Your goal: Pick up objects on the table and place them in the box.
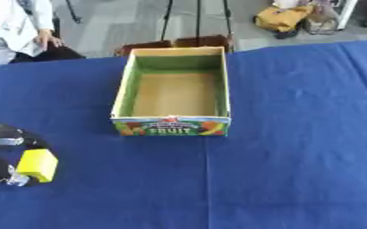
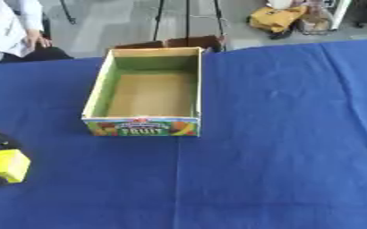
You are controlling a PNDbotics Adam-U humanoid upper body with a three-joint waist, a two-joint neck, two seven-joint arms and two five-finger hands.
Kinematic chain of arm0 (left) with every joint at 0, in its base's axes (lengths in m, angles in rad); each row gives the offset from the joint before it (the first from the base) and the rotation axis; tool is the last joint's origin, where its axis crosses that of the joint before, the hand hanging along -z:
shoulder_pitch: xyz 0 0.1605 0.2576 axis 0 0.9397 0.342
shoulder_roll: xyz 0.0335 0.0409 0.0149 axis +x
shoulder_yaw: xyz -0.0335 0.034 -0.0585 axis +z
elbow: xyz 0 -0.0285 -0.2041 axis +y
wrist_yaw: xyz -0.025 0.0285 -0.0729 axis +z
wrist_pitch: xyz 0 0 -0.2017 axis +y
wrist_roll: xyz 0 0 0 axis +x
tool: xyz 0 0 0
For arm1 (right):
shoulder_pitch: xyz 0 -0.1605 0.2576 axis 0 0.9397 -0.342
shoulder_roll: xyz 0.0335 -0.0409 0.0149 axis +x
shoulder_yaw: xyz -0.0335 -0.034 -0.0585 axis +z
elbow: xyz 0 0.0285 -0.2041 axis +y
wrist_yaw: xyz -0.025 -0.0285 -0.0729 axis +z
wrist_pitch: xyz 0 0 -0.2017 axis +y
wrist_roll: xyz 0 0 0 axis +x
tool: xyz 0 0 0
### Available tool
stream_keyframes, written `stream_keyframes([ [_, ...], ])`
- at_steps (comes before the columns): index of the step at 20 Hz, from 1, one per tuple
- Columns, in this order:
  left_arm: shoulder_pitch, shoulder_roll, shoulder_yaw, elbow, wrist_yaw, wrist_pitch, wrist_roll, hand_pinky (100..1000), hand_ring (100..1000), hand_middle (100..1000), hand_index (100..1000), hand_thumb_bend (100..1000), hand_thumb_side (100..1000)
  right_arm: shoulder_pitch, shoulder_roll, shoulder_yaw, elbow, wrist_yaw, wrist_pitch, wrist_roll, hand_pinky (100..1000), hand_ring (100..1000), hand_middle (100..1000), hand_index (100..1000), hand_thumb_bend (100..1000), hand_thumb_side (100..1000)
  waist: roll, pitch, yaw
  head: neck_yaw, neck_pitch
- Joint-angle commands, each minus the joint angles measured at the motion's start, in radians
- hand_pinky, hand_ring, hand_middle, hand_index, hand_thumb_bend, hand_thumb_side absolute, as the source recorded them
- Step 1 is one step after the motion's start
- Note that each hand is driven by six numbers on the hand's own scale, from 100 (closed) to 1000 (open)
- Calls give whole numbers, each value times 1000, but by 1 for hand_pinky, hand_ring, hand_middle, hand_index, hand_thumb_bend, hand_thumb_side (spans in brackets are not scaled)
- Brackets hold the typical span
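Gripping a yellow block (image 1: pixel 38 165), your left hand (image 1: pixel 5 154) sits at the left edge of the blue table (image 1: pixel 296 134), its black fingers curled around the block from above and below. Your block is low on the left, well apart from the box (image 1: pixel 173 126), which stands open-topped toward the far middle with "FRUIT" printed on its near wall. Your right hand does not show.

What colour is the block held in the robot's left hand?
Yellow. The block sits in the left hand, clearest in the left eye view.
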Motion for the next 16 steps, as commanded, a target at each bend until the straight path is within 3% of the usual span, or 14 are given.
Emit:
stream_keyframes([
  [1, -6, 15, 4, 9, 4, -39, -44, 730, 888, 825, 1000, 452, 664, -11, -15, -10, -18, -3, 1, 0, 678, 737, 607, 789, 100, 1000, 9, 3, 0, 4, -15],
  [6, -8, 9, 15, 9, -1, -28, -44, 676, 840, 772, 964, 365, 659, -11, -14, -12, -18, -3, 0, 0, 679, 737, 603, 790, 100, 1000, 7, 7, 1, 4, -18],
  [13, -9, 9, 29, -38, -52, -12, 4, 611, 794, 726, 859, 347, 664, -8, -13, -14, -18, -4, 0, 2, 681, 738, 600, 791, 100, 1000, 6, 12, 4, 1, -19],
  [16, -10, 9, 30, -51, -97, -11, 53, 567, 758, 679, 812, 243, 659, -7, -12, -14, -18, -6, 0, 5, 682, 739, 600, 792, 100, 1000, 7, 13, 5, 1, -19],
])
